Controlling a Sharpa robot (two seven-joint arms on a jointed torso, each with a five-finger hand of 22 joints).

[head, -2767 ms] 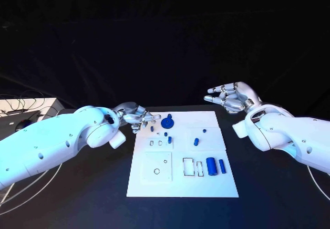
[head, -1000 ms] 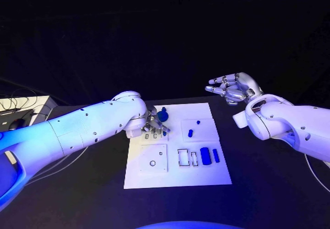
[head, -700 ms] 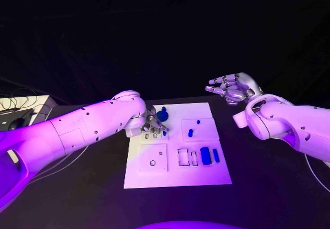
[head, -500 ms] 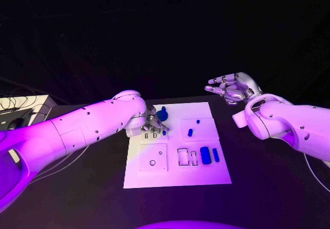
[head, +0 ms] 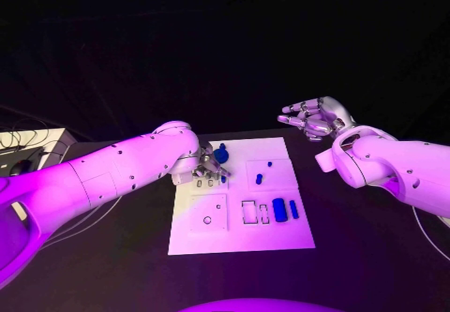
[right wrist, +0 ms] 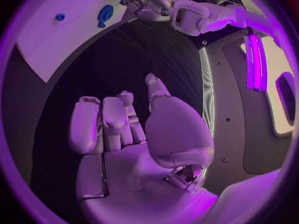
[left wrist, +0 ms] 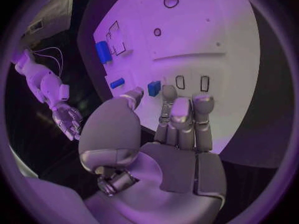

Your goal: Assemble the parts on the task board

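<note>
A white task board (head: 242,237) lies mid-desk, with blue parts, including a blue cylinder (head: 279,210), lying beside its empty outlines. The left robot hand (head: 208,168) hovers over the board's far-left corner beside a small blue peg (left wrist: 154,88), holding nothing. The right robot hand (head: 313,119) hovers empty, fingers apart, beyond the board's far-right corner.

Backdrop: I see a black curtain (head: 188,58) behind the rig | Furniture: black table (head: 375,260); a white box (head: 33,140) with dark cables (head: 23,123) near its left edge | Light: I log a bright lit strip (right wrist: 255,62) on a grey wall panel (right wrist: 230,109)
</note>
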